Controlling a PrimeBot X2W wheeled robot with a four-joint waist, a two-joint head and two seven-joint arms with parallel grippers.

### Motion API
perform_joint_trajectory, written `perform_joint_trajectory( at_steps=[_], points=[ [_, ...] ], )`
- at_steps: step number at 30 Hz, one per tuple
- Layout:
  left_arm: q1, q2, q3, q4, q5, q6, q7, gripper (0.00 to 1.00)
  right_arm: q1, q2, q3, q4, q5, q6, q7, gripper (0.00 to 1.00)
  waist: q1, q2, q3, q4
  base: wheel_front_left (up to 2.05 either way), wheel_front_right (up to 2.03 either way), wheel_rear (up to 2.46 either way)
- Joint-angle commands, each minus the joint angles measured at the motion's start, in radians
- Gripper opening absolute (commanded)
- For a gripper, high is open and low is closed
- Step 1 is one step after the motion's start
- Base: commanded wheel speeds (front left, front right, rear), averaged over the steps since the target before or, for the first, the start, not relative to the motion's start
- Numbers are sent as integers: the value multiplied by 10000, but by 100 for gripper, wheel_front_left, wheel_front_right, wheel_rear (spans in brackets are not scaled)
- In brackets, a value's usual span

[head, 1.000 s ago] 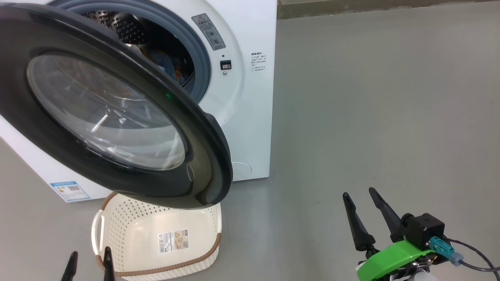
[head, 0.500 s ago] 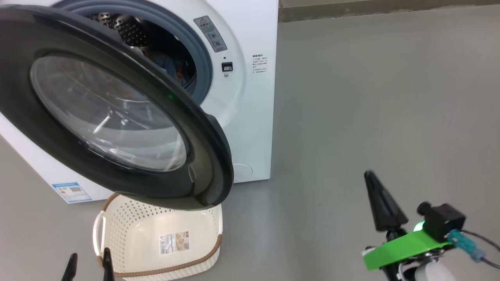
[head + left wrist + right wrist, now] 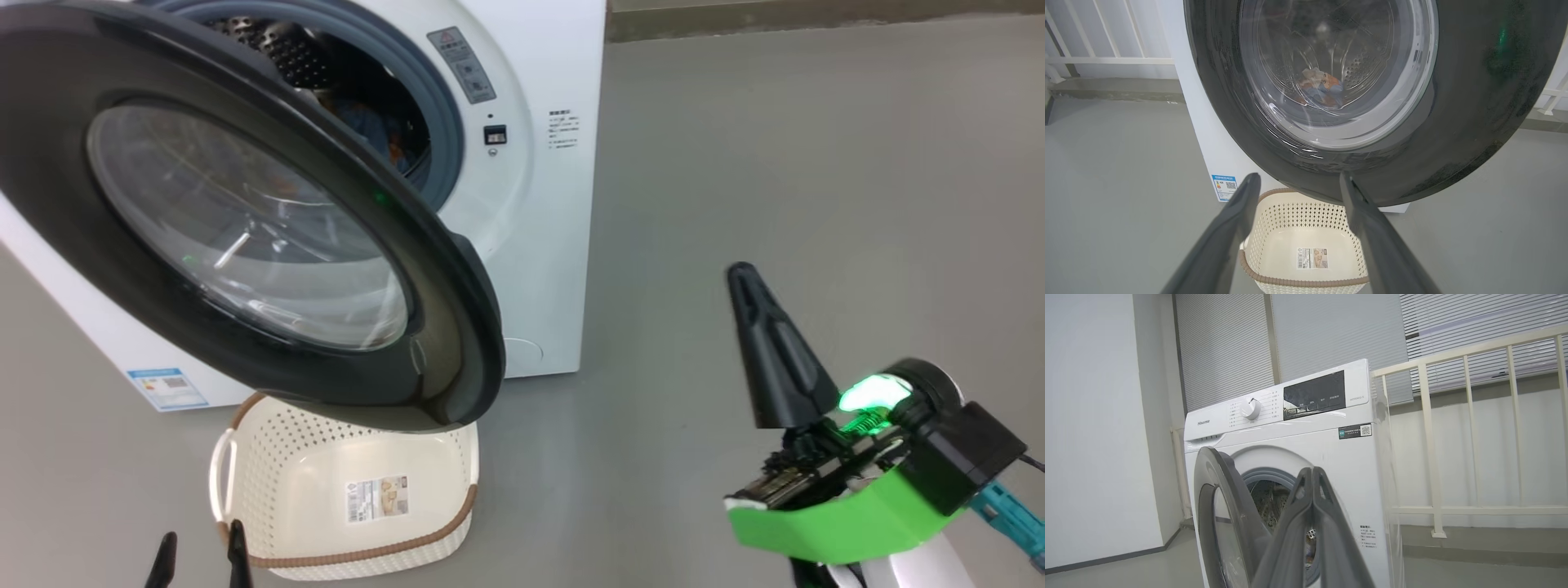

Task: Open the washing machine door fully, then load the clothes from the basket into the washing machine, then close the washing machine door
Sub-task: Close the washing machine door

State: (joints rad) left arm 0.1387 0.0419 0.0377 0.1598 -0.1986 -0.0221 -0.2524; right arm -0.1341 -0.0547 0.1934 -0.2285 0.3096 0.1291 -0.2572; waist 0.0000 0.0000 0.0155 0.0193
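The white washing machine (image 3: 531,245) stands with its door (image 3: 245,229) swung out, the black ring and glass bowl facing me. Blue and orange clothes (image 3: 384,135) lie inside the drum and show through the door glass (image 3: 1323,85). The cream basket (image 3: 269,457) sits on the floor under the door's lower edge, and I see only a paper label on its bottom. My left gripper (image 3: 200,559) is open, low and just in front of the basket (image 3: 1306,212). My right gripper (image 3: 741,278) is shut on nothing, raised right of the machine (image 3: 1306,428) and pointing at it.
Grey floor (image 3: 775,163) stretches to the right of the machine. A white railing (image 3: 1429,457) stands behind and beside the machine, and a pale wall (image 3: 1094,437) runs along its other side. A blue sticker (image 3: 167,388) marks the machine's lower front.
My right gripper has shut and risen, moving forward toward the machine. The head camera has shifted a little. The left gripper, door and basket have stayed in place.
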Motion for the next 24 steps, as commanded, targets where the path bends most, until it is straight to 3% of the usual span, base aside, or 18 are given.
perform_joint_trajectory(
  at_steps=[1, 12, 24],
  points=[
    [-332, 84, 238, -179, -130, 53, -93, 100, -492, -119, 558, -453, -14, 16, -46, 0, 0, 0, 5, 152, 0, 0, 0],
    [-438, 83, -188, -195, -279, 149, -93, 100, -1293, -1738, 3262, -427, 633, 16, -46, 0, 0, 0, 240, 1037, 0, 0, 0],
    [-741, 83, -625, -190, -476, 120, -93, 100, -1950, -2581, 4815, 1236, 1292, 16, -46, 0, 0, 0, 776, 2066, 0, 0, 0]
  ],
)
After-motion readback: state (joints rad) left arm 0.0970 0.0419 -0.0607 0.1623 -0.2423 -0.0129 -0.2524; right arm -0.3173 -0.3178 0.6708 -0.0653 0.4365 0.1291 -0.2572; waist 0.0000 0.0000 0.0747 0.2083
